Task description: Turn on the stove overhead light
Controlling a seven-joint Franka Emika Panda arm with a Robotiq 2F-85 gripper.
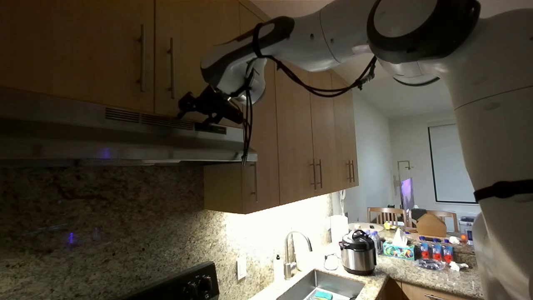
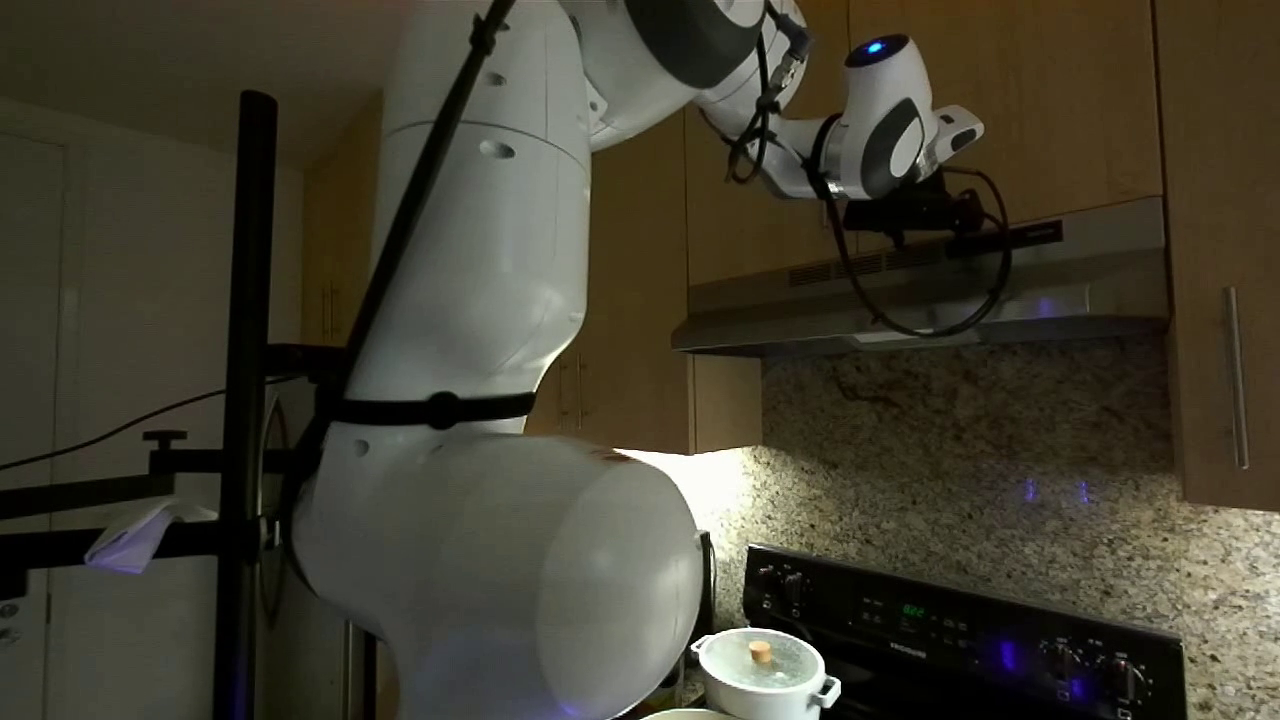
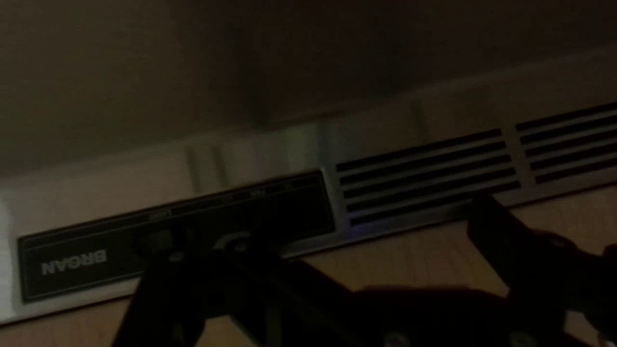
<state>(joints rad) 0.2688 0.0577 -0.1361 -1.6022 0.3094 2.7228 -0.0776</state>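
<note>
The range hood (image 1: 125, 146) is the slim stainless thing mounted under the wooden cabinets (image 1: 195, 41) and above the stove (image 2: 880, 690), visible in both exterior views. The gripper (image 3: 371, 221) is right up near its upper front, fingers (image 3: 496, 231) spread well apart with just air between them. Wrist view is super dark, but you can make out the hood's control strip (image 3: 202, 214) with BROAN reading upside down and a small switch (image 3: 159, 241) by the LIGHT label. In that view one fingertip overlaps the strip and the other overlaps the edge of the vent slots (image 3: 429, 178); honestly can't tell if either one is touching. The backsplash (image 1: 104, 208) right below the hood looks dim, while the stretch behind the sink (image 1: 337, 279) is lit up bright. Also, in an exterior view, there's a lidded white pot (image 2: 760, 685) near the stove's back panel (image 2: 850, 610).
</note>
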